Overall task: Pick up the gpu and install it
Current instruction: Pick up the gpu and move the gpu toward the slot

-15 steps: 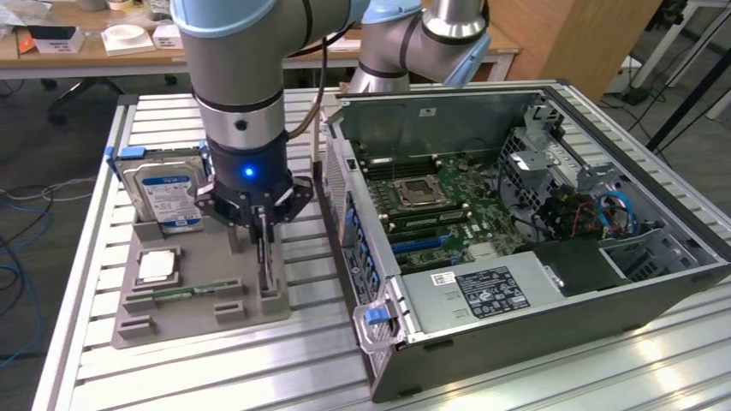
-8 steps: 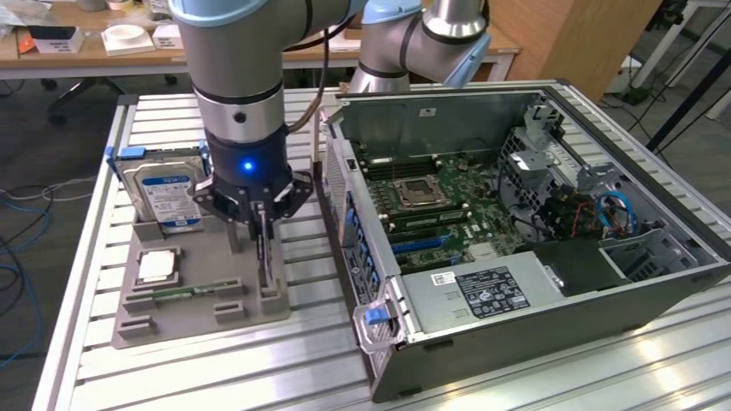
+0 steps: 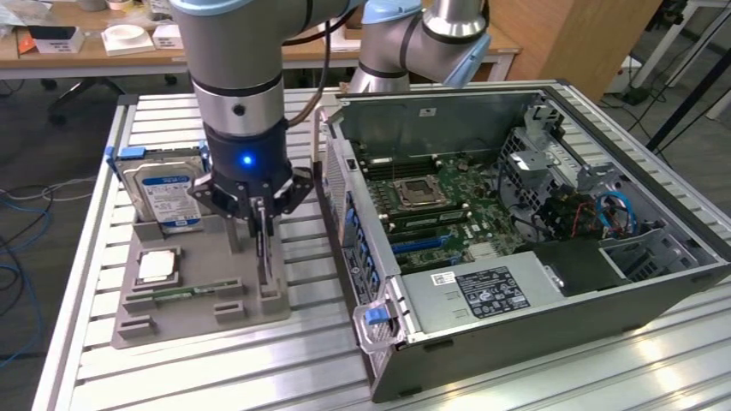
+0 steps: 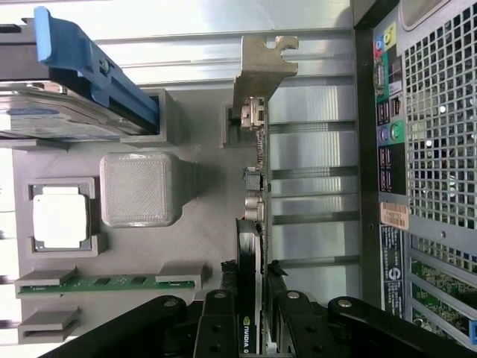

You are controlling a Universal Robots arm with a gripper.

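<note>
1. One black two-fingered gripper [image 3: 265, 247] [image 4: 251, 270] on a grey robot arm [image 3: 238, 77] hangs over a grey plastic parts tray [image 3: 194, 315] [image 4: 205, 224] on a slatted aluminium table [image 3: 228, 370].
2. Its jaws are partly closed, pinching the gpu [image 3: 266, 267] [image 4: 255, 186], a thin black circuit card with a silver end bracket, from both faces.
3. The card stands on edge in a tray slot, on the side nearest the open black computer case [image 3: 514, 231] [image 4: 425, 149].
4. Also in the tray are an upright silver hard drive [image 3: 166, 193] [image 4: 59, 112] with a blue-white label, a square silver processor chip [image 3: 157, 267] [image 4: 61, 216] and a narrow green memory stick [image 3: 188, 291] [image 4: 104, 283] standing on its long edge.
</note>
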